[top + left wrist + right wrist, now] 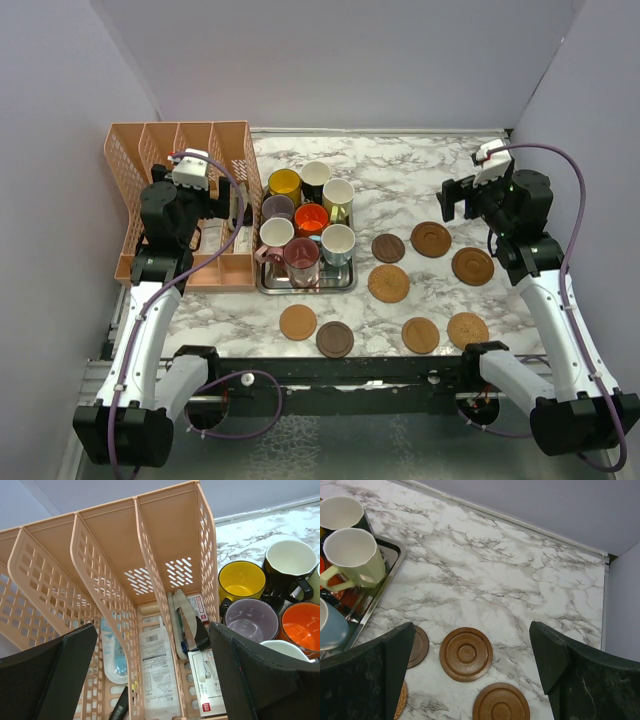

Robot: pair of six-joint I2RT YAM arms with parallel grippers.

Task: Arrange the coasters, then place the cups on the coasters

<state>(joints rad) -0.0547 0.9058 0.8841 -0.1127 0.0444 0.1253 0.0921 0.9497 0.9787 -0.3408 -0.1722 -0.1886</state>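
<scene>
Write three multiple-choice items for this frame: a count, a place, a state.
1. Round brown wooden coasters on the marble table: A five; B eight; C ten.
2. The small handled mugs stand: A on coasters; B on bare marble; C in the rectangular steel tray.
3. The right pincer is: A open, empty; B shut on a mug; C shut on a coaster.
B, eight discs dot the marble; C, all mugs sit inside the tray; A, it stands wide, holding nothing.

White arms (pixel 148 335), black joints (pixel 168 215), purple cables (pixel 580 225)
</scene>
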